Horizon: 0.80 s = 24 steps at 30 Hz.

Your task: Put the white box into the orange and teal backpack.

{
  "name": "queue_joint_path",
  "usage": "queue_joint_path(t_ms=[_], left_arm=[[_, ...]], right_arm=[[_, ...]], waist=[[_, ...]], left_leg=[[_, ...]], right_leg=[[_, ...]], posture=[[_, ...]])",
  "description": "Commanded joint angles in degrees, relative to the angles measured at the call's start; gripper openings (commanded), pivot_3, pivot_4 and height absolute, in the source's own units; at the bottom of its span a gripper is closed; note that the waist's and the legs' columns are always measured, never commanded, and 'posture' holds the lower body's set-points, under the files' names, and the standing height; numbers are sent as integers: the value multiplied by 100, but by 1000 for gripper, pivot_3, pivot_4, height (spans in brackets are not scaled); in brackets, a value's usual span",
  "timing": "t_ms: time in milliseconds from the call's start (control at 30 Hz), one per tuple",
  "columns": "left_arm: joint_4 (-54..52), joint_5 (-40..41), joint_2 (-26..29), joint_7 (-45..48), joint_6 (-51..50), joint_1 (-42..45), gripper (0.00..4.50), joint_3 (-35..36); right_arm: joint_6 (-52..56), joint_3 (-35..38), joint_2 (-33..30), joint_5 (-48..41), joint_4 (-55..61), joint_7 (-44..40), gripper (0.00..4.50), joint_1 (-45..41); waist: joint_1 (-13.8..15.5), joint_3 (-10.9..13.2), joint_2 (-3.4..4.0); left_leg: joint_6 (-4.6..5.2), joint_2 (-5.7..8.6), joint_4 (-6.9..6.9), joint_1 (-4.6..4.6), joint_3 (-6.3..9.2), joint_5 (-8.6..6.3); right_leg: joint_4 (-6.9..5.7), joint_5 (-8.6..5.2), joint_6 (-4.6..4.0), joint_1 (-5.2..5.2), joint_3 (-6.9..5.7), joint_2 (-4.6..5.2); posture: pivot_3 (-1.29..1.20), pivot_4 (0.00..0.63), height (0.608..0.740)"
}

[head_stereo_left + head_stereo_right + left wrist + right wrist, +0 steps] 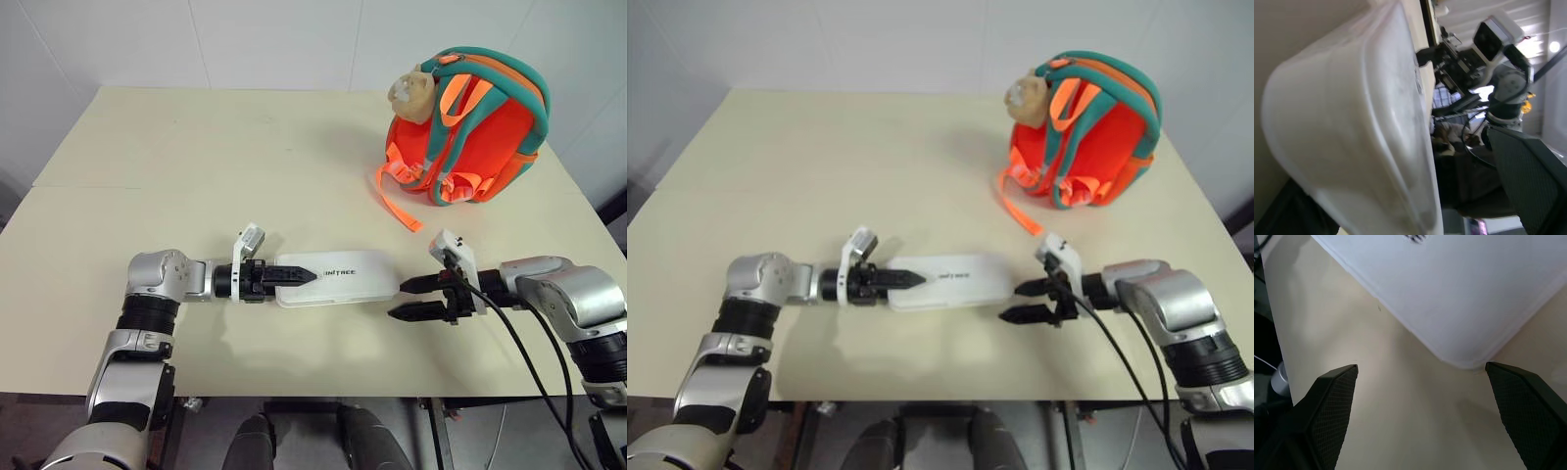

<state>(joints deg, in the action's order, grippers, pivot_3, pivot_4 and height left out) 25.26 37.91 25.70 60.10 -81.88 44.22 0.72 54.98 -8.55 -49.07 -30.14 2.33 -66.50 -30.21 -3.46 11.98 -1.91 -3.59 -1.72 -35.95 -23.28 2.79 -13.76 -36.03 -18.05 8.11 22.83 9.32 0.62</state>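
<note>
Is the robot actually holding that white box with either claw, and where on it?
No grip is evident. The white box lies flat on the table; the left claw straddles one short end, the right claw stands open just off the other.

silver-grey arms, black joint rings, black pincers, white wrist cameras, black cables

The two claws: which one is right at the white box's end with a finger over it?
The left claw: one black finger lies over the white box's end. The right claw waits open just beyond the other end, not touching.
</note>
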Motion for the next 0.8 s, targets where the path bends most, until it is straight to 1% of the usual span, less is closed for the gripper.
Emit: queue_joint_path(t_ms=[33, 133, 200, 233, 300, 400, 633, 733, 800], left_arm=[[-235, 195, 8, 72, -94, -40, 4322, -45], [-171, 145, -35, -50, -39, -42, 3810, -5], [-113, 94, -76, -173, 22, -52, 3101, 46], [-102, 92, -83, -202, 35, -58, 2854, 55], [-110, 115, -99, -249, 45, -74, 2207, 71], [-31, 129, -198, -466, 119, -115, 1360, 294], [-368, 333, -126, -538, 25, -266, 1327, 617], [-759, 407, 116, -497, 292, -532, 1327, 928], [-1017, 412, 278, -418, 618, -751, 1327, 1045]], right_arm=[[-118, 139, -85, 0, 118, -36, 4414, 47], [-116, 180, -87, -30, 165, -10, 4500, 106], [-108, 209, -99, -54, 198, 1, 4500, 144], [-105, 217, -103, -63, 209, 5, 4500, 154], [-97, 238, -120, -82, 234, 6, 4500, 173], [-68, 320, -173, -109, 244, 19, 4500, 181], [-142, 776, -283, -79, -46, 209, 4500, 153], [-458, 1450, -283, 41, -520, 694, 4500, -67], [-881, 1785, -185, 166, -923, 1054, 4500, -273]], waist=[[-2, 0, 0], [4, 0, 0], [9, 0, 0], [9, 0, 0], [6, 0, 0], [10, 0, 0], [2, 0, 0], [-7, 0, 0], [-25, 1, 1]], left_leg=[[0, 0, -1, 0, 0, 0], [0, 0, -2, 1, 1, 0], [0, 0, -1, 1, 1, 0], [0, 0, -1, 1, 1, 0], [-1, 0, 0, 1, 1, 0], [-1, 0, -1, 1, 1, 0], [-1, -1, -1, 2, 1, 0], [-1, -1, 1, 1, 0, 0], [-2, -1, 1, 2, -3, -1]], right_leg=[[-1, 0, 0, 0, 0, 0], [-3, 0, 0, 0, -1, 0], [-2, 0, 0, 0, 0, 0], [-1, 0, 0, 0, 0, 0], [-1, 0, 0, 1, 0, 0], [-2, 0, 0, 1, 0, 0], [-3, 0, 0, 1, 0, 0], [-2, 0, 0, 1, 1, 1], [-2, 1, 0, 2, 5, 2]], posture=[[0, 150, 740], [0, 150, 740], [0, 150, 740], [0, 150, 740], [0, 150, 740], [0, 150, 740], [0, 150, 740], [0, 150, 740], [0, 150, 740]])
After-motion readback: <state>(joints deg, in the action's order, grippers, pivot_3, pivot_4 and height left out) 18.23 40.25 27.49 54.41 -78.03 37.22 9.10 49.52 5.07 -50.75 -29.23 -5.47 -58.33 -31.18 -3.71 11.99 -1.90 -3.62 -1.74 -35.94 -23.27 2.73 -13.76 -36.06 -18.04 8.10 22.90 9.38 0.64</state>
